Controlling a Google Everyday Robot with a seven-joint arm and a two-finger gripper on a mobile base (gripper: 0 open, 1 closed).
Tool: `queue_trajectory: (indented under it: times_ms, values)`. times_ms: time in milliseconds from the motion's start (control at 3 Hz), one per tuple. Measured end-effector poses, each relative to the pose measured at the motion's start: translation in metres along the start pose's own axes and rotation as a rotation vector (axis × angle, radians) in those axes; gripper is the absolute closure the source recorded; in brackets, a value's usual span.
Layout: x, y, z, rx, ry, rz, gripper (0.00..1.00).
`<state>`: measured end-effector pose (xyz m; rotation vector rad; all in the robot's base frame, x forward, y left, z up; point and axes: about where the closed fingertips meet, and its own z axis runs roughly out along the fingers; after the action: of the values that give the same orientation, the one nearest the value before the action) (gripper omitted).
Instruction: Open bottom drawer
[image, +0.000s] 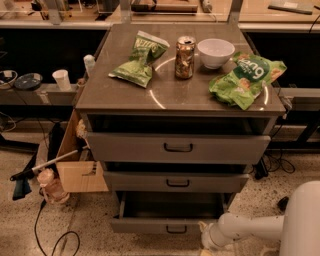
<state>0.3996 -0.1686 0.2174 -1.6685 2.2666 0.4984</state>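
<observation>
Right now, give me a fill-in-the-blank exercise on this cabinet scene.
1. The cabinet has ___ drawers.
2. The bottom drawer is ___, its inside showing.
3. The gripper sits low by that drawer's ___ front corner.
4. Beside the can on top lie ___ green bags.
Missing words: three; open; right; two.

Dim, warm light from overhead, strongest on the worktop.

Pale curved arcs of glare cross the worktop (170, 100) toward its front edge and again near its right edge. The recess under the front edge and the inside of the bottom drawer (150, 226) lie in deep shadow. The gripper (204, 248), low beneath the front right corner, seems only faintly lit.
</observation>
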Motion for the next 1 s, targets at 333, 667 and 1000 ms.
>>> queue_trajectory:
  times_ms: [333, 667, 1000]
  values:
    - [0.000, 0.000, 0.000, 0.000, 0.000, 0.000, 0.00]
    - [-0.006, -0.014, 0.001, 0.004, -0.005, 0.001, 0.00]
    - [-0.008, -0.039, 0.014, -0.011, 0.008, 0.012, 0.00]
